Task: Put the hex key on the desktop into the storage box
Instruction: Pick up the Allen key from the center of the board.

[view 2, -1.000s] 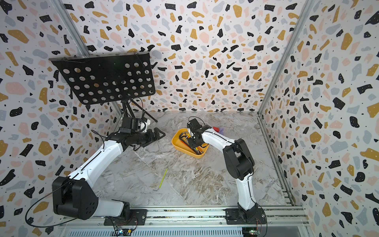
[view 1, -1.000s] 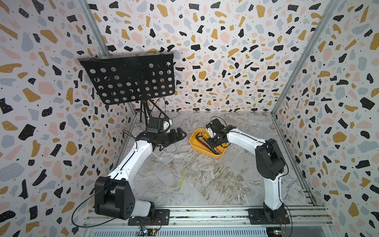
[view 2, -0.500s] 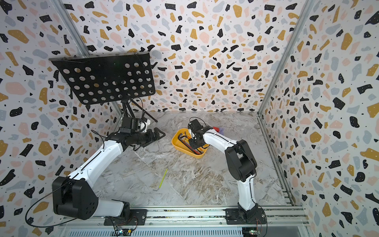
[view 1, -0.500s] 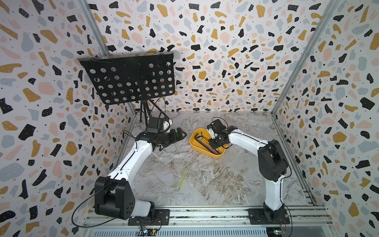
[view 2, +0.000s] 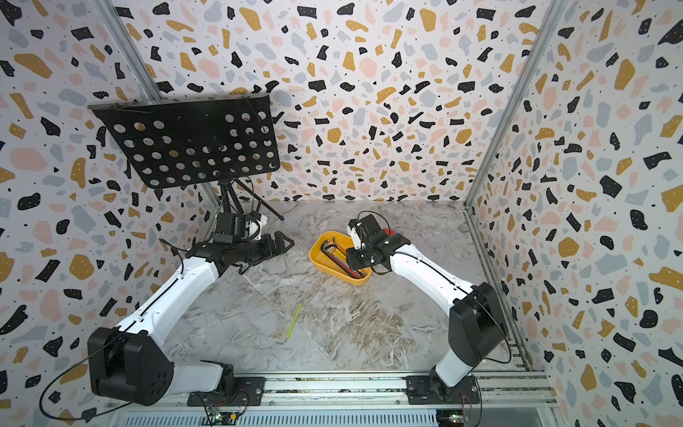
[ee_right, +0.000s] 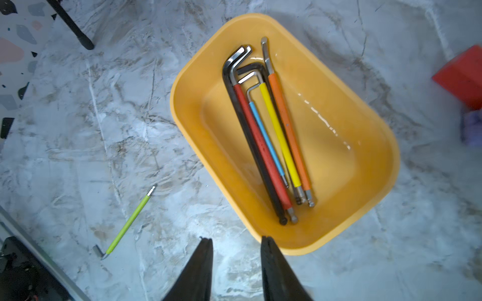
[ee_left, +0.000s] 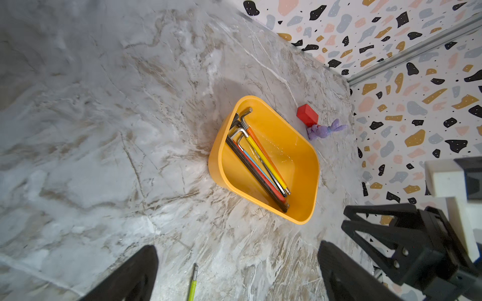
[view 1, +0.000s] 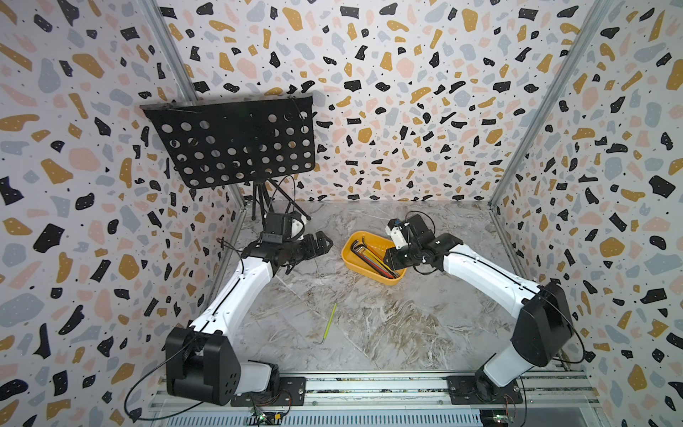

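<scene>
Box (ee_right: 339, 169) sits on the desk (view 1: 406, 332) and holds a bundle of hex keys (ee_right: 268, 146): two black, the others sleeved red, blue, yellow and orange. Small marks on the red sleeve are too small to read. Well apart from the box, toward the robot's base, the green key (ee_right: 127, 224) lies flat on the desk. At the box's rim hang the right fingers (ee_right: 276, 271), parted and empty. Near the box's opposite side the left fingers (ee_left: 125, 276) stand wide apart, also empty. Beyond the box rests a red block (ee_left: 307, 114).
</scene>
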Robot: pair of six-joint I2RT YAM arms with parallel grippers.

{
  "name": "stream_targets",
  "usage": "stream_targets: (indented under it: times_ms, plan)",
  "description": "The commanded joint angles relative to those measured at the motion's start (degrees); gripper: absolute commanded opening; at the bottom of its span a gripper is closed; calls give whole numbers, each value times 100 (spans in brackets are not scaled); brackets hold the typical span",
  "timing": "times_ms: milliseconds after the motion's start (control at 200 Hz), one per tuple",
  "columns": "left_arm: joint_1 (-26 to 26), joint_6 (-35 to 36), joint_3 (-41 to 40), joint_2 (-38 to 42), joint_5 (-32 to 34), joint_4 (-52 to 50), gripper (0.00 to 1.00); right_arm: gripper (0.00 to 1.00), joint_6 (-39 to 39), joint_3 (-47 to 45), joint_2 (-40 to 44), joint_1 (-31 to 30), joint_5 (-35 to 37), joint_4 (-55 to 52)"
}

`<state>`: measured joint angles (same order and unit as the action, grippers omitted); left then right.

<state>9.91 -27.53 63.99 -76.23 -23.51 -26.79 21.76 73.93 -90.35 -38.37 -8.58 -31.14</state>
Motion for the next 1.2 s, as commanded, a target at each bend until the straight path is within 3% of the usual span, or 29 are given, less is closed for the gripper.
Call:
stream_targets:
  times_ms: [0,305,546,1196]
  plan:
    - [-27,256,-103,338,436,188,100,37,541,-380,404,-507,129,62]
    - [-153,468,-272,756,1224,190,100,37,1442,-810,193,-1762,729,703]
    - [-419,428,-332,879,1440,182,100,39,2201,-74,-904,-2494,1101,747]
    - [-629,329,-431,1134,1689,178,100,41,3168,1323,-2575,-3045,2003,218]
